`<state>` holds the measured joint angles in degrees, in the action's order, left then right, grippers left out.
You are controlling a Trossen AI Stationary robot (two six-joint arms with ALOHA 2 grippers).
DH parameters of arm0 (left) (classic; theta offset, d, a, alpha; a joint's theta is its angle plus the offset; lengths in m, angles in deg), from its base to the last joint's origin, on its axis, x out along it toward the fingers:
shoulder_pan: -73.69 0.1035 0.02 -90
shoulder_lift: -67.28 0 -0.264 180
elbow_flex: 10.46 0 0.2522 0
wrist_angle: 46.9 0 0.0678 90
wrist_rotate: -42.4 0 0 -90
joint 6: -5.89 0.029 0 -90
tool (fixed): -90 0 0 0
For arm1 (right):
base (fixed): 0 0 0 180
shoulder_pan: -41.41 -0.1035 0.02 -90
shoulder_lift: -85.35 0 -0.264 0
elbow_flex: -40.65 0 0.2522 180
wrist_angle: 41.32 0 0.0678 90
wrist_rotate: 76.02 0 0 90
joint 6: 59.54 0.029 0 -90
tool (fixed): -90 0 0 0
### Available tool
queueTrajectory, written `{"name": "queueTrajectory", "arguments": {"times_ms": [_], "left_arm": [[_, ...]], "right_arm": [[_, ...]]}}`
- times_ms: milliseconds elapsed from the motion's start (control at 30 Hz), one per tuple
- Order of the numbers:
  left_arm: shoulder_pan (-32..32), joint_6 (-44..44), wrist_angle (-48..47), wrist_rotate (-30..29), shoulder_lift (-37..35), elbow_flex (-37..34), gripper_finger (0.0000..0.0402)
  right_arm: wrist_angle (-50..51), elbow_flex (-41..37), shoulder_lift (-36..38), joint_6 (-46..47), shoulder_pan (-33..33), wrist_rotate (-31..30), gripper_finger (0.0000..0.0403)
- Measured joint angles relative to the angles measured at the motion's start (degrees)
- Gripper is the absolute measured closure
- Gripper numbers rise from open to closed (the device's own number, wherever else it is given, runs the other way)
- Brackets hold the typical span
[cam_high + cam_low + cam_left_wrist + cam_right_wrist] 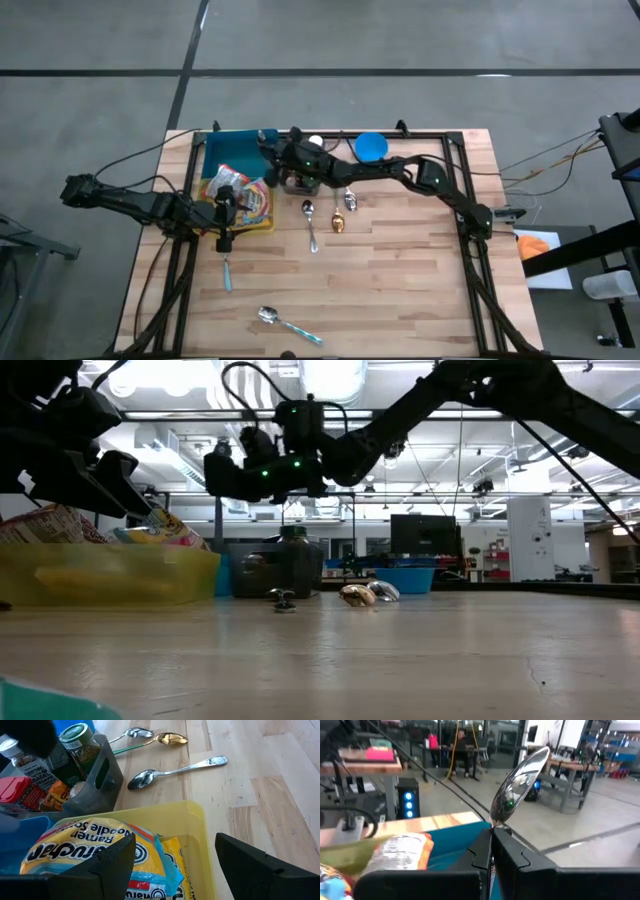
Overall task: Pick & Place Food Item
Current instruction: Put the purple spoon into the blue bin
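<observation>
1. Yellow tray point(262, 224) at the table's left side holds the ramen noodle packet point(95, 851) plus other snack bags; the packet lies face up and nearly fills the tray.
2. Left gripper point(172, 862) hovers over the tray's front corner, fingers spread wide, nothing between them. The packet sits under and just behind the fingers; can't tell if they touch it.
3. Dark caddy point(102, 780) by the tray's back-right corner holds a green-lidded spice jar point(80, 742), a red-capped jar and small packets.
4. Blue bin point(232, 148) at the back-left corner, touching the tray's back edge; contents unclear.
5. Blue bowl point(371, 147) at the back edge, centre-right; looks empty from above.
6. Right gripper point(492, 842) reaches across the back of the table to above the blue bin's right end, pinched shut on a silver spoon point(519, 785), bowl end pointing up.
7. Loose on the table: a steel spoon point(310, 225), a gold spoon point(338, 222) and another spoon right of the caddy, and a teal-handled spoon point(288, 322) near the front edge.
8. Open room: the right front of the table point(420, 280) is bare wood.
</observation>
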<state>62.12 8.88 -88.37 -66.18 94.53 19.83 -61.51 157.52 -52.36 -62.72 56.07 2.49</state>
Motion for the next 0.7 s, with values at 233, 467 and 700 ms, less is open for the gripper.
{"name": "queueTrajectory", "arguments": {"times_ms": [233, 467, 700], "left_arm": [[-0.01, -0.15, 0.00, 0.00, 0.00, 0.00, 0.0130], [0.01, -0.15, 0.00, 0.01, 0.00, -0.01, 0.0130], [0.01, -0.15, 0.02, 0.00, 0.00, 0.00, 0.0130]], "right_arm": [[17.81, 11.09, -3.99, -0.28, 0.80, 0.00, 0.0395], [28.49, 19.19, -8.26, -0.22, 0.94, 0.02, 0.0395], [35.73, 22.85, -9.46, -0.24, 0.94, 0.09, 0.0395]]}}
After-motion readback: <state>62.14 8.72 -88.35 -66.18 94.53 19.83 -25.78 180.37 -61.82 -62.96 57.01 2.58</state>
